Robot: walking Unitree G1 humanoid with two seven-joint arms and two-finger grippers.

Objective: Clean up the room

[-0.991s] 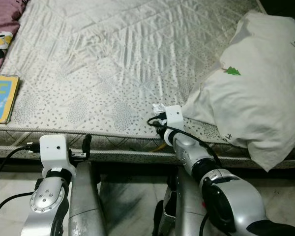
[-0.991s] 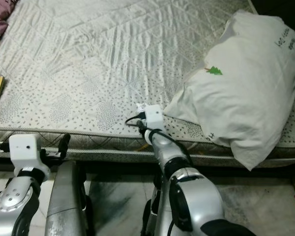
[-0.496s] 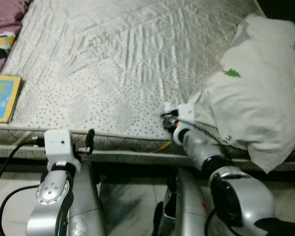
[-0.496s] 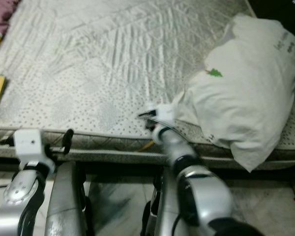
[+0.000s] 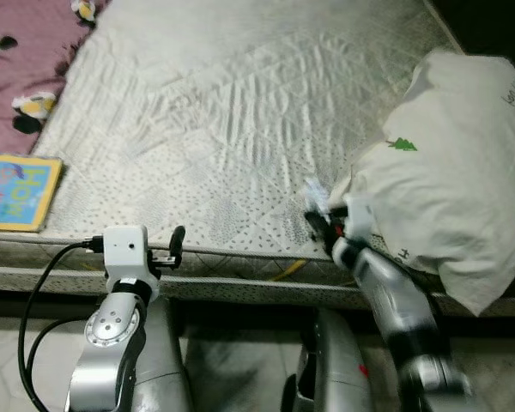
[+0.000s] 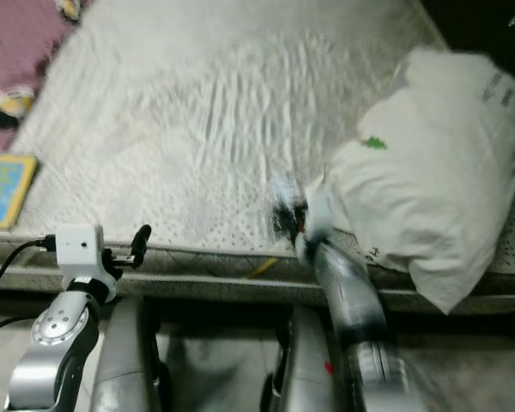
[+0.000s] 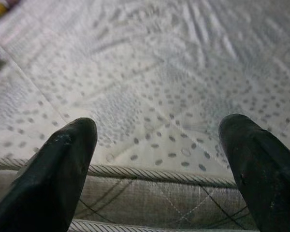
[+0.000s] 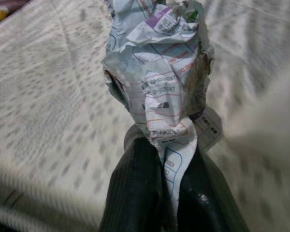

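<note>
Right gripper [image 8: 176, 159] pinches crumpled paper [image 8: 157, 67] near mattress [image 5: 240, 112] front edge, beside pillow [image 5: 451, 172] | left gripper [image 7: 154, 145] spread, empty | advice: keep pinch firm, lift clear of pillow.

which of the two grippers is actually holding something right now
The right gripper: its fingers are shut on a crumpled printed paper beside the white pillow. The left gripper is open and empty at the mattress edge.

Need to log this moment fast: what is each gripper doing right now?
Left gripper: open, empty, at the mattress edge.
Right gripper: shut on crumpled paper, beside the pillow.
</note>
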